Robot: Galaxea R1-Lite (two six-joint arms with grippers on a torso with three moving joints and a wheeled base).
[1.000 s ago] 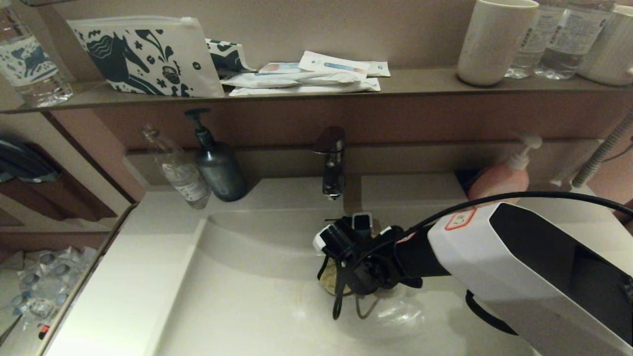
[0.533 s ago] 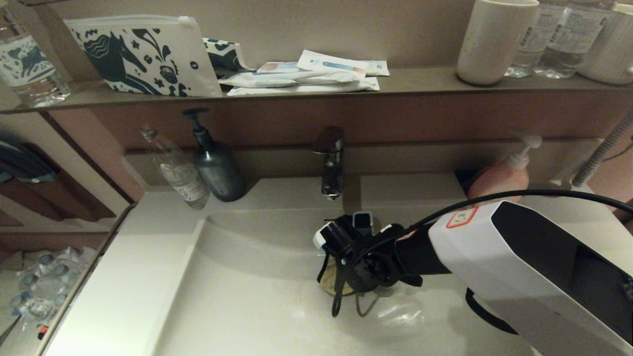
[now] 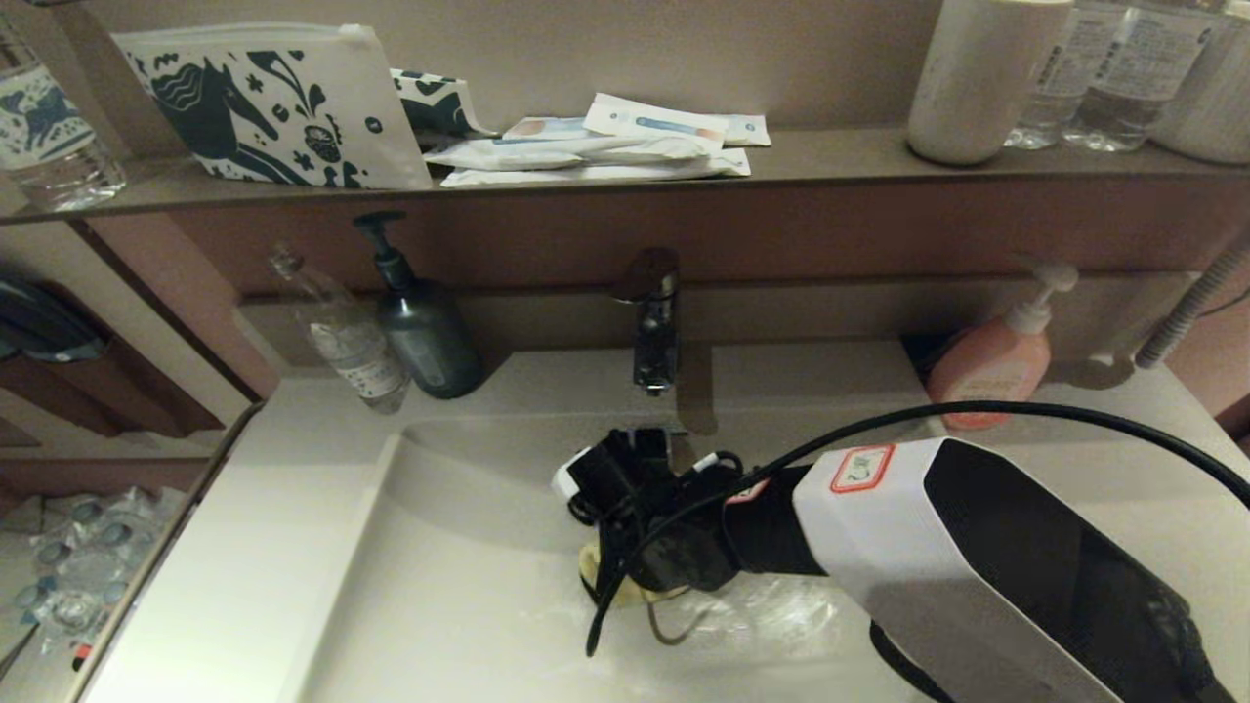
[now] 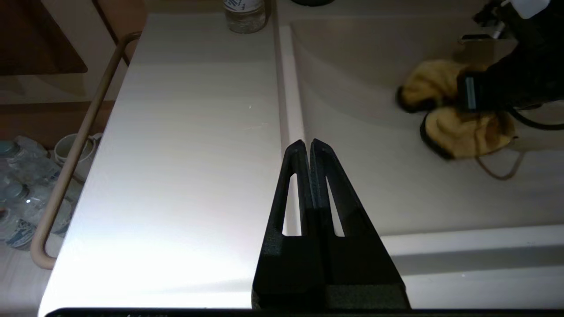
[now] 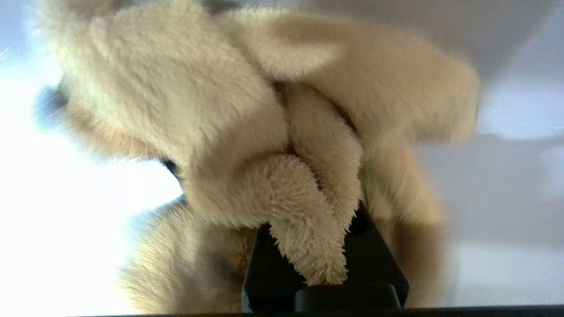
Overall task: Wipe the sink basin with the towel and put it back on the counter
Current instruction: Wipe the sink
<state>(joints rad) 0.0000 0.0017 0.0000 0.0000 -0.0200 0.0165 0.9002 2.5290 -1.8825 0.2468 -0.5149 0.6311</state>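
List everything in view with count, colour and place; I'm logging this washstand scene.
towel: one, mustard yellow, bunched in the basin, clamped by the right gripper
sink basin: one, off-white
counter: one, off-white, left of the basin
faucet: one, chrome, behind the basin
pump bottles: dark one back left, pink one back right
clear bottle: one, beside the dark pump
patterned pouch: one, white and blue, on the shelf
right gripper: black, shut on the towel
left gripper: black, shut, above the counter's edge
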